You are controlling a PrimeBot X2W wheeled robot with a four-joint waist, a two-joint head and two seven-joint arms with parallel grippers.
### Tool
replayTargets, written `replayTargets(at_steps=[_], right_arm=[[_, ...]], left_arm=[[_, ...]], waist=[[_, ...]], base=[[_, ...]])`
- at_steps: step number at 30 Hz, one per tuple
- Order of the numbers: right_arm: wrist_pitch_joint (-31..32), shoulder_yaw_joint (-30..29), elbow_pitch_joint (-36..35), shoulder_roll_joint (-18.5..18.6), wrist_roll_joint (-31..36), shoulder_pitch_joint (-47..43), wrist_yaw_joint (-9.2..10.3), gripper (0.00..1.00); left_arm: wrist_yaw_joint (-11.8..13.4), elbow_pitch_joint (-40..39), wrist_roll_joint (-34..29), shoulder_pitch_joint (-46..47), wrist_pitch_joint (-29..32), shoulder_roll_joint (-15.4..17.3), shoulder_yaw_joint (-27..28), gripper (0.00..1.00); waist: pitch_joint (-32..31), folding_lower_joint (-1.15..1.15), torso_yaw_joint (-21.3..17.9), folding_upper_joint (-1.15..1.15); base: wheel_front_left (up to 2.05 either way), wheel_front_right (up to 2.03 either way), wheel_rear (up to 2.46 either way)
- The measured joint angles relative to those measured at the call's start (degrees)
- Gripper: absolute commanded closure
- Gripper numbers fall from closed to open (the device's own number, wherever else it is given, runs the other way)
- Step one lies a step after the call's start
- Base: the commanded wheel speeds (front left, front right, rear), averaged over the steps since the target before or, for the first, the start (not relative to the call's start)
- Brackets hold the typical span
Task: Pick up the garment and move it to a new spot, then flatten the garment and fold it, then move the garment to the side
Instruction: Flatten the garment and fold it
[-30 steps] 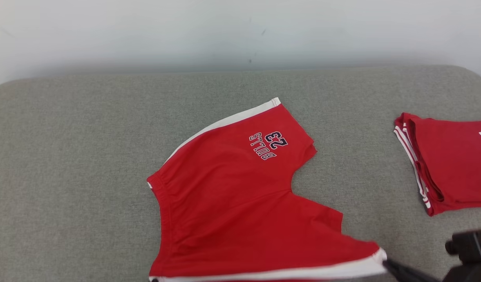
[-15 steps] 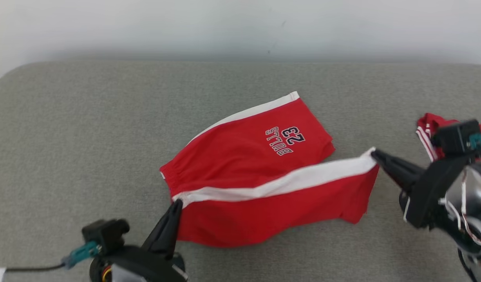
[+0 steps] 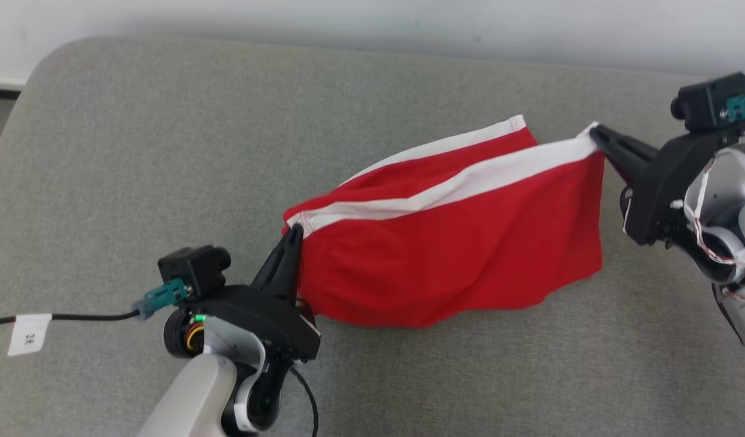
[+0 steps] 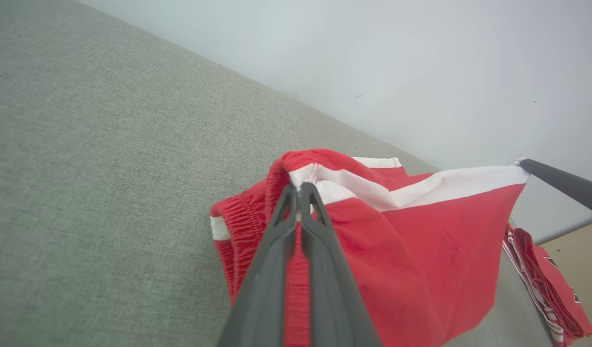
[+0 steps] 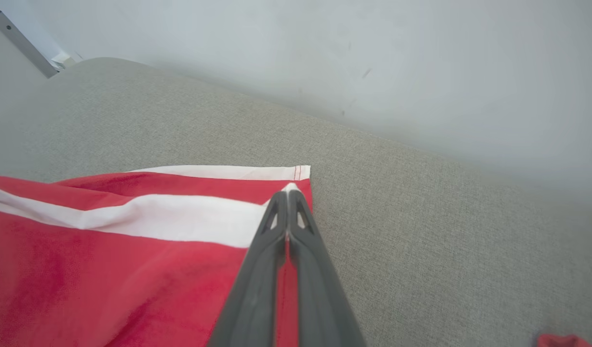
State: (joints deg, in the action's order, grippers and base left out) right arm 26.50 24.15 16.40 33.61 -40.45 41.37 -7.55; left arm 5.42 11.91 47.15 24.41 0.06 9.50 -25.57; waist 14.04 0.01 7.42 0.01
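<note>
Closest to me, my left gripper [image 3: 295,233] is clamped shut on the waistband corner of the red shorts [image 3: 457,255], where the white stripe [image 3: 445,191] meets the elastic. The left wrist view shows only a small fold of cloth between the tips. I judge the bite is thin, and a sharp tug from either arm could pull it free and drop that end. The tagged cable [image 3: 30,332] trails across the grey cushion [image 3: 136,152] beside that wrist, and it could snag if I swing the arm wide.

The shorts hang stretched between my two arms, lifted over the middle of the cushion. The near leg is raised and its red panel sags low. I cannot tell whether the bottom edge touches the cushion. If it drags while I carry it over, the cloth could bunch and the fold would come out creased.

Further out, the other leg [image 3: 469,142] lies on the cushion behind the raised one. The two stripes run at slightly different angles, so laying the raised leg down from here risks a skewed fold.

My right gripper [image 3: 594,130] is closed tight on the hem corner at the stripe's end, again on very little fabric. More tension could slip it.

Beyond that sits a folded red garment [image 4: 542,289], near enough that my right arm might brush and disturb it. The pale wall [image 3: 348,12] lies behind.
</note>
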Motion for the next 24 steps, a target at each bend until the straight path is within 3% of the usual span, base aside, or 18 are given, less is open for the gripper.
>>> replayTargets(at_steps=[12, 24], right_arm=[[-6.8, 8.8, 13.1, -0.6, 4.2, 13.6, 0.0, 1.0], [-12.9, 14.3, 24.7, -3.1, 7.8, 21.4, 0.0, 1.0]], left_arm=[[0.8, 6.3, -0.3, 7.4, -2.5, -2.9, 1.1, 1.0], [1.1, 11.2, -0.2, 11.4, -3.0, -4.3, 0.4, 1.0]], waist=[[5.7, 0.0, 2.8, 0.0], [7.8, -0.01, 4.7, 0.0]], base=[[0.0, 0.0, 0.0], [0.0, 0.0, 0.0]])
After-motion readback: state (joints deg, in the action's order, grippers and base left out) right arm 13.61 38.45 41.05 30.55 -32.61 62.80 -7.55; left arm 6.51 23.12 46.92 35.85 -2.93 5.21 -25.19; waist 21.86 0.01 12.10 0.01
